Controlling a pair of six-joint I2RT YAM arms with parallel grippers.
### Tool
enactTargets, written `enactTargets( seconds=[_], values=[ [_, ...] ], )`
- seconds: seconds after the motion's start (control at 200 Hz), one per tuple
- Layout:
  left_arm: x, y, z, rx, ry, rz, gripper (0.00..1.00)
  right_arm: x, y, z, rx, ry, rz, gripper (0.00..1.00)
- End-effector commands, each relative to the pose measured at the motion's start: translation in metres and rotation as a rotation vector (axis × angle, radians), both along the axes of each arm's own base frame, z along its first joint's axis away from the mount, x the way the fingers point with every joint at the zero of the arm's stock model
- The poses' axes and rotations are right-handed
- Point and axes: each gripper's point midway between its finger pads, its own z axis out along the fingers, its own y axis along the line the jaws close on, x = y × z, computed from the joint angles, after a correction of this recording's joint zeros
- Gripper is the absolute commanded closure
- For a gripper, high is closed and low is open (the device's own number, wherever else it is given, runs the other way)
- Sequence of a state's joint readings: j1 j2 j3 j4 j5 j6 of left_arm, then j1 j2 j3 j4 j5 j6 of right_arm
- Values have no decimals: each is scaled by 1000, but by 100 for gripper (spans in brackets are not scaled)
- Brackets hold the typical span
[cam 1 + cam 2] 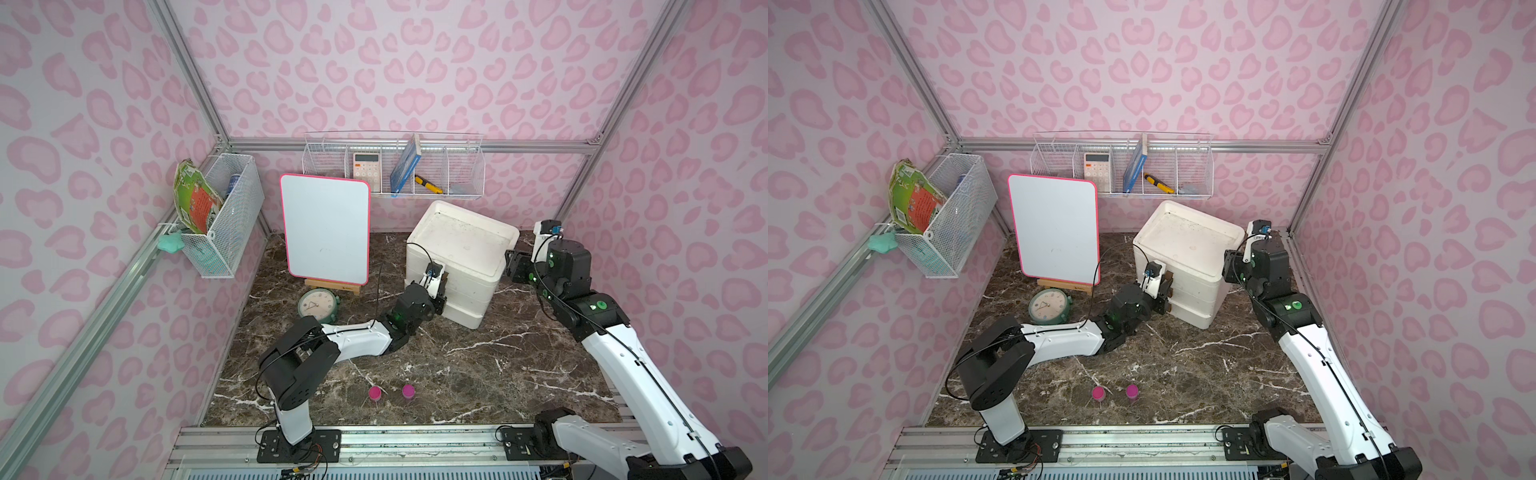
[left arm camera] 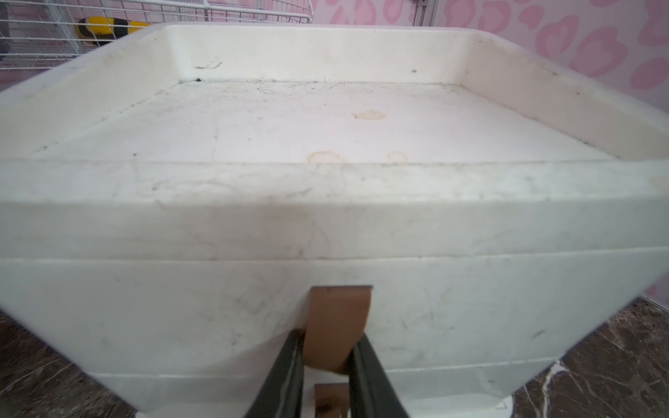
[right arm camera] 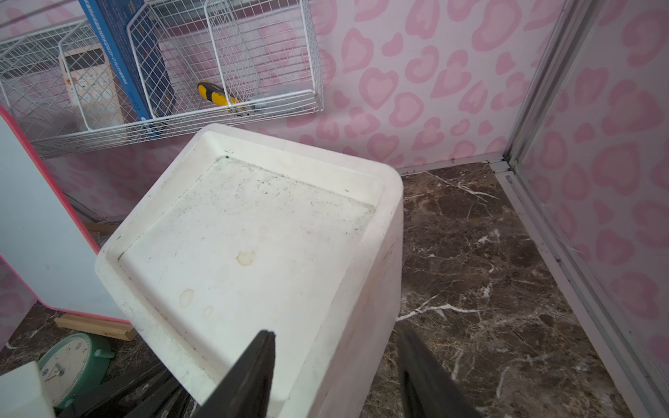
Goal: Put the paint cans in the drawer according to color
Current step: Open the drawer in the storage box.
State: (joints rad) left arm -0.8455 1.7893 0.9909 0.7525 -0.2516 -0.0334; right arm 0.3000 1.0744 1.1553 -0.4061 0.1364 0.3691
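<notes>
Marble tabletop (image 1: 498,365), mostly bare. The drawer (image 1: 461,245), a white chest, stands toward the back right, all drawers look pushed in, top tray empty and stained.

Right gripper (image 3: 336,331): jaws spread, straddling the chest's upper side wall, one finger over the tray, the other outside it. Contact with the wall can't be told. Likely there to brace the chest so it doesn't slide when a drawer gets pulled.

Left gripper (image 2: 330,336): at the upper drawer on the chest front, fingers pressed together onto the brown tab handle (image 2: 338,315), pinching it from both sides. Probably the grip before pulling that drawer open. A second tab (image 2: 327,394) sits just below it.

Paint cans: only two pink cans in view, one (image 1: 375,392) and its twin (image 1: 408,391) standing near the front edge, close together, well apart from the chest. No green or white ones visible; likely already inside, can't confirm.

View notes: both top views show the cans and both arms, but the left wrist hides the pinch there. The left wrist view alone shows fingers on the tab. The right wrist view alone shows the jaw spread over the chest wall; no cans in either wrist view.
</notes>
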Motion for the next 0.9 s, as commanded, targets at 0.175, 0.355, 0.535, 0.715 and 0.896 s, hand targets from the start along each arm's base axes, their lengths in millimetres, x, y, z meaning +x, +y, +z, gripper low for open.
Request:
enactTargets(
  seconds=[0.175, 0.355, 0.535, 0.715, 0.896],
  values=[
    [-7, -4, 37, -39, -88, -54, 100, 2, 1, 7, 3, -27, 3, 45],
    [-20, 8, 44, -46, -87, -52, 100, 2, 1, 7, -1, -26, 3, 45],
    [-36, 18, 45, -40, -75, -59, 100, 2, 1, 5, -3, -22, 3, 45],
    [-56, 27, 44, -34, -68, -74, 100, 2, 0, 8, -5, -25, 3, 45],
    [-76, 37, 40, -29, 15, -103, 100, 2, 0, 10, -7, -29, -1, 44]
  ],
)
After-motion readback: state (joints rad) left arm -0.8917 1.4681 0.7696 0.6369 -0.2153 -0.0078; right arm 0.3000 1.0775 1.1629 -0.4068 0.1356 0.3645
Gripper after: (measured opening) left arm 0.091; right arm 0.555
